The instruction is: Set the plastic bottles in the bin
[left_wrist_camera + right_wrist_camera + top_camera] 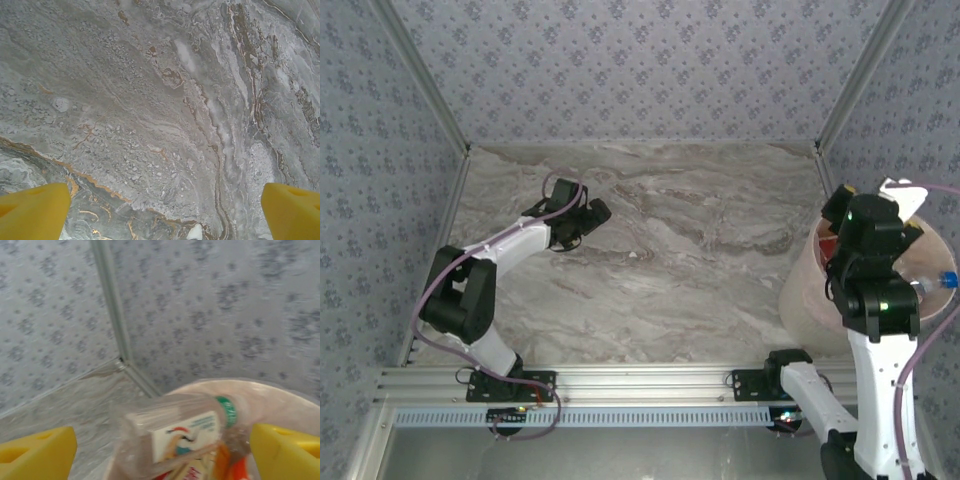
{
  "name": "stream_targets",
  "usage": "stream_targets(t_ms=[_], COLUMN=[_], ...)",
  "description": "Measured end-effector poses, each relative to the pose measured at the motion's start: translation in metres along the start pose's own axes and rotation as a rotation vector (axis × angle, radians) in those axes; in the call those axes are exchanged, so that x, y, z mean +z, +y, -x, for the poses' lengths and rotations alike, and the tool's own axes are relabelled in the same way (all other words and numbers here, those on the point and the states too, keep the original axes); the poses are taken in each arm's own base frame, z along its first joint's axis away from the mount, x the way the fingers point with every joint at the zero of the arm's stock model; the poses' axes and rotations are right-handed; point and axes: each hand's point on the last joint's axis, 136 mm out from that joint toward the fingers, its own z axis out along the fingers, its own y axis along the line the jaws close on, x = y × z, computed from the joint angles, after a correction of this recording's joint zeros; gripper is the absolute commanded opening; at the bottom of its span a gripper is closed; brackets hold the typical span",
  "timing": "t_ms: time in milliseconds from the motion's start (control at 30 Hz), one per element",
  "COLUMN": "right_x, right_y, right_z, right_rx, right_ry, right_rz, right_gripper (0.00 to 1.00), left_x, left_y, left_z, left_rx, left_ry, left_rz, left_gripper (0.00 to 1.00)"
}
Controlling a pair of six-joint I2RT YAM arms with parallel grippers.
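The desk [670, 250] looks bare, so the task seems nearly done. The right pincer [161, 450] is spread wide over the bin [280, 395], with a bottle [175, 437] loose between its jaws above others already inside. The left pincer [160, 210] is apart over the desk.

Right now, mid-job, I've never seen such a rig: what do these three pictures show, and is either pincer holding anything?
These are two robot arms bolted at the near edge of a marble table. The overhead picture looks down from behind them: the left arm reaches over the marble, the right arm hangs above the bin. The other two pictures come from cameras on the wrists; the yellow shapes are each pincer's fingers. The left pincer is open over marble, holding nothing. The right pincer is open too; a blurred green-capped bottle lies between its fingers, touching neither, over the bin.
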Motion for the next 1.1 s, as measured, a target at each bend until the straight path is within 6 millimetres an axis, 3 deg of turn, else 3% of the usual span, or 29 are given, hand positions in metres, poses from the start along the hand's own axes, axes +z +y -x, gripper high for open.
stream_targets(t_ms=[200, 367, 533, 633, 767, 933, 1100], right_x=[0.046, 0.093, 0.121, 0.119, 0.098, 0.064, 0.042], right_y=[0.037, 0.035, 0.033, 0.038, 0.039, 0.014, -0.009], right_z=[-0.002, -0.012, -0.021, -0.024, -0.030, -0.052, -0.061], right_rx=[-0.056, -0.036, -0.015, -0.015, -0.015, -0.036, -0.054], right_ry=[0.132, 0.265, 0.353, 0.379, 0.408, 0.475, 0.514], right_rz=[0.080, 0.091, 0.134, 0.181, 0.221, 0.140, 0.043], right_gripper=[0.95, 0.96, 0.97, 0.97, 0.97, 0.98, 0.97], left_x=[0.000, 0.001, 0.007, 0.011, 0.012, 0.012, 0.013], left_y=[-0.002, -0.001, 0.001, 0.003, 0.003, -0.002, -0.008], left_z=[0.000, 0.000, -0.001, -0.003, -0.004, -0.007, -0.009], left_rx=[0.001, 0.001, 0.001, 0.001, 0.002, 0.011, 0.019], left_ry=[0.002, 0.005, 0.015, 0.022, 0.026, 0.030, 0.039], left_rz=[-0.002, 0.004, 0.017, 0.027, 0.030, 0.023, 0.013], left_gripper=[0.98, 0.98, 0.98, 0.98, 0.98, 0.98, 0.98])
